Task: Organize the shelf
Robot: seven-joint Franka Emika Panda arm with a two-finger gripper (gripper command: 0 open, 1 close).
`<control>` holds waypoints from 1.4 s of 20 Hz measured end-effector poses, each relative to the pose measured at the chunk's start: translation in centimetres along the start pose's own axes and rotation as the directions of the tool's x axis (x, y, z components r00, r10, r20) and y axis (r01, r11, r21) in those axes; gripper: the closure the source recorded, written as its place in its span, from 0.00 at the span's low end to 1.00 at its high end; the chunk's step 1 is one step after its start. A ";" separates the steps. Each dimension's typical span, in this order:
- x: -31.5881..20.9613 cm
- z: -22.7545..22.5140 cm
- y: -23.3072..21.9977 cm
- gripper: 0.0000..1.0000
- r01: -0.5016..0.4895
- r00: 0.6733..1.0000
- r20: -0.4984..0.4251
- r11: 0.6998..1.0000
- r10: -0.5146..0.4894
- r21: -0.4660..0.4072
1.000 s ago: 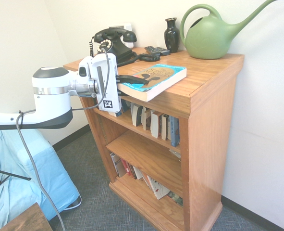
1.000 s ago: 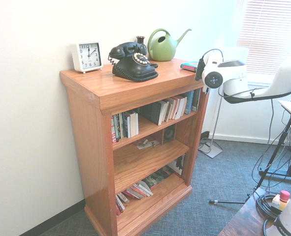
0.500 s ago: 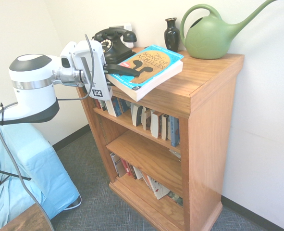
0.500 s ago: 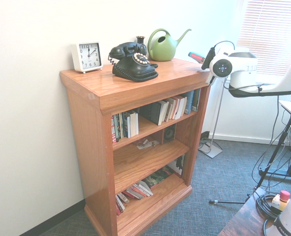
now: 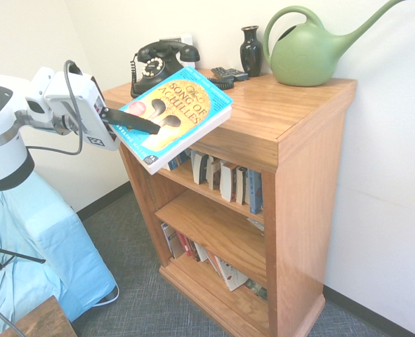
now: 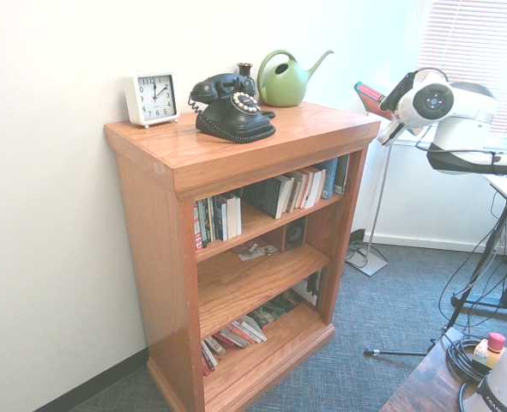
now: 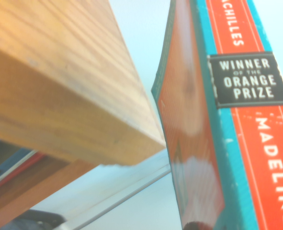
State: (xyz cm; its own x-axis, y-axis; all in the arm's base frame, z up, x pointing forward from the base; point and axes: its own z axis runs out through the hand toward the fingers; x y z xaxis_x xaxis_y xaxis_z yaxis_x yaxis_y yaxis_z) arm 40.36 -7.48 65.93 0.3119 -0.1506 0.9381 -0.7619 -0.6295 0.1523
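Observation:
The shelf (image 5: 291, 105) is an orange-brown wooden bookcase against the wall, also in the second exterior view (image 6: 236, 150). My gripper (image 5: 154, 130) is shut on a teal paperback, "Song of Achilles" (image 5: 182, 112). It holds the book tilted in the air, off the front corner of the shelf top. In the second exterior view the gripper (image 6: 386, 103) is to the right of the shelf top, and the book (image 6: 369, 93) shows as a thin red and teal sliver. The wrist view has the book's orange spine (image 7: 242, 120) beside the shelf top's edge (image 7: 60, 96).
On the shelf top stand a black rotary phone (image 5: 161, 60), a dark vase (image 5: 251, 49), a green watering can (image 5: 305, 53), a remote (image 5: 228, 72) and a white clock (image 6: 152, 97). Books (image 5: 225, 179) fill the upper inner shelf; more lie at the bottom (image 6: 236, 333). A blue-covered object (image 5: 45, 246) sits left.
The book has been lifted off the shelf top and drawn back past its front corner, tipping steeply. The arm has risen and pulled away from the shelf.

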 end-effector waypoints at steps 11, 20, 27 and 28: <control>-10.0 -5.6 0.9 1.00 -0.110 0.982 0.168 0.985 0.087 0.134; -16.8 -9.1 -5.3 1.00 -0.127 0.939 0.344 0.946 0.018 0.298; -20.2 -9.5 -10.2 1.00 -0.100 0.907 0.416 0.924 -0.068 0.369; -20.4 -9.5 -10.9 1.00 -0.103 0.903 0.423 0.919 -0.073 0.380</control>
State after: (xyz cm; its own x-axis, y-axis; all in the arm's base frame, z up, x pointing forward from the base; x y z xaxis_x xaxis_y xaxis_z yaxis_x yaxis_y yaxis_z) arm 36.86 9.69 48.11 0.5775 -0.4119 0.7048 -0.5167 -0.8529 -0.0751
